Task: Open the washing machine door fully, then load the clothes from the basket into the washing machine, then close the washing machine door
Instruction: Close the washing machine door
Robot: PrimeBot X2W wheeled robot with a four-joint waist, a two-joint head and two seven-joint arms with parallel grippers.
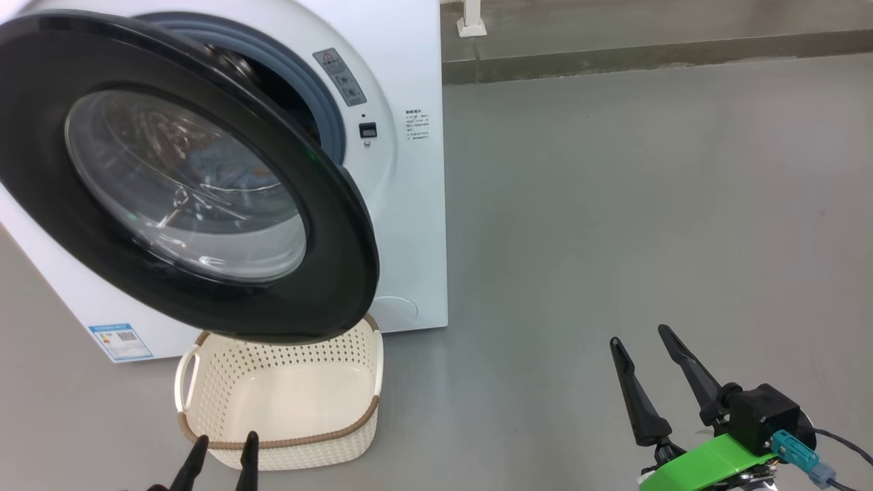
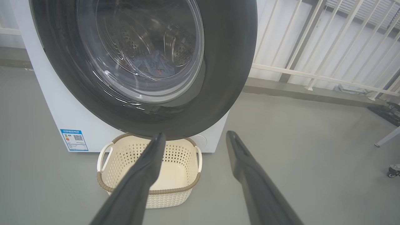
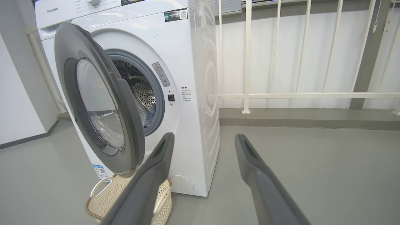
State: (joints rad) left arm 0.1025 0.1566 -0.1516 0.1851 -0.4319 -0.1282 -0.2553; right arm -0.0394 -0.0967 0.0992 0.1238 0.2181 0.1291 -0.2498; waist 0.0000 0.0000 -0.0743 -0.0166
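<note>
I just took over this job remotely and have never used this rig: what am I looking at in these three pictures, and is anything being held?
The big picture comes from the robot's head, looking down. The other two come from cameras on each wrist, looking along that arm's two dark fingers. The left pincer and right pincer are both open and hold nothing. Ahead stands the washing machine with the washing machine door partly swung open. On the floor beneath it sits the basket, empty. Blue clothes show inside the drum, through the glass.

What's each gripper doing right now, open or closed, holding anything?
Left gripper: open, holding nothing, pointed at the washer door above the basket.
Right gripper: open, holding nothing, over the floor.
</note>
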